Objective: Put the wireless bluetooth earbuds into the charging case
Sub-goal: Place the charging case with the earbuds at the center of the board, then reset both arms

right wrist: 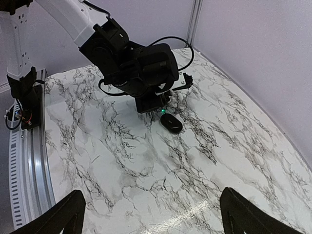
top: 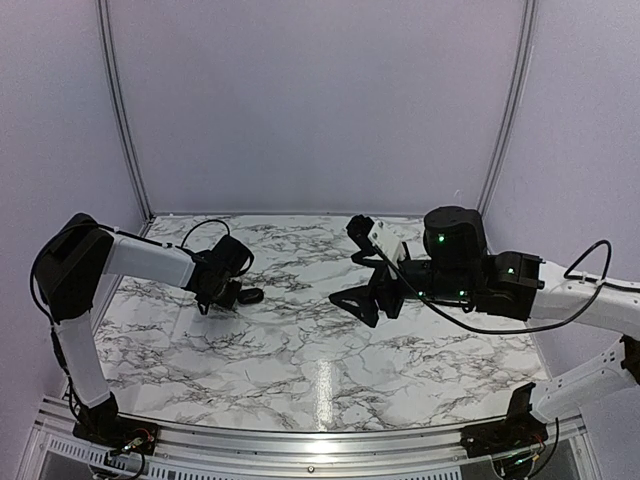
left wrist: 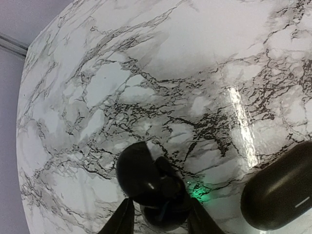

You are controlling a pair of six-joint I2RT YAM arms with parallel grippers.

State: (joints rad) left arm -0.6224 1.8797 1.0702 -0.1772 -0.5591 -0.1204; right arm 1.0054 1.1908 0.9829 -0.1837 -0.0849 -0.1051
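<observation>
Between the fingers of the left hand (left wrist: 161, 215) a black earbud sits on the bench (left wrist: 146, 73); pinched or merely flanked, I cannot tell, and no earbuds show apart from it. The right hand (right wrist: 153, 202) hangs spread. A sideways drag could topple the earbud.

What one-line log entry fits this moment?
left gripper: astride earbud | right gripper: open, empty | closed case: beside it

Surface (top: 300, 350): glossy marble-look laminate, smooth, glare streak. Earbud: glossy black plastic, smooth. Dark oval shell (left wrist: 278, 195): smooth, semi-gloss. Arm shells (top: 150, 258): white matt plastic. Front rail (top: 300, 440): bare metal.
</observation>
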